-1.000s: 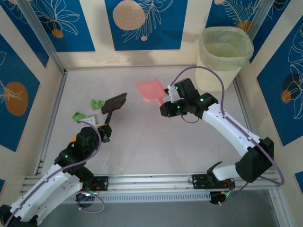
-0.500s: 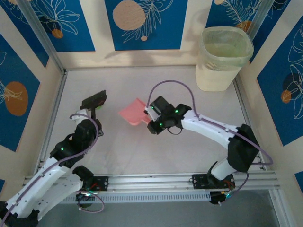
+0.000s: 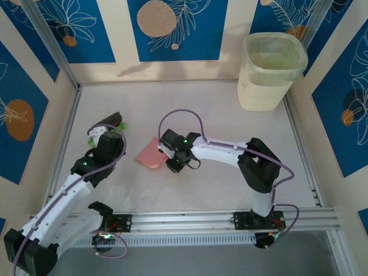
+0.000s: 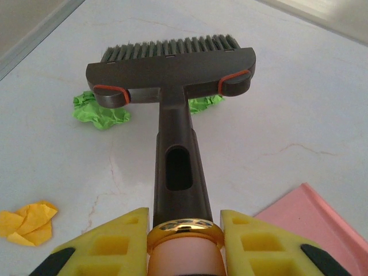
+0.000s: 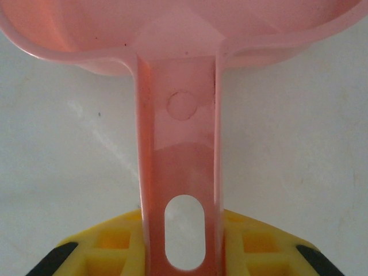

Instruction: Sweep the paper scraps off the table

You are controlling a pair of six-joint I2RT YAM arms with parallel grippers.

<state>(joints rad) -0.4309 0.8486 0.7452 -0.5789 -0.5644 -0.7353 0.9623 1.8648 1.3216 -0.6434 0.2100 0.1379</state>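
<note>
Whitish-grey table (image 3: 218, 167), walled in cream and blue panels. Paper scraps (image 4: 100, 112) lay near the left of the overhead frame: two green crumples peeking from under the brush (image 4: 172, 86) head, an orange one nearer the arm. They looked feather-light and soft, likely to skid or flutter — better pushed by bristles than pinched. Left gripper (image 4: 184, 233) clamped the brush handle, arm stretched up the left side. Right gripper (image 5: 181, 244) clasped the pink dustpan (image 5: 178, 115) by its handle — arm folded across centre, pan near the brush.
</note>
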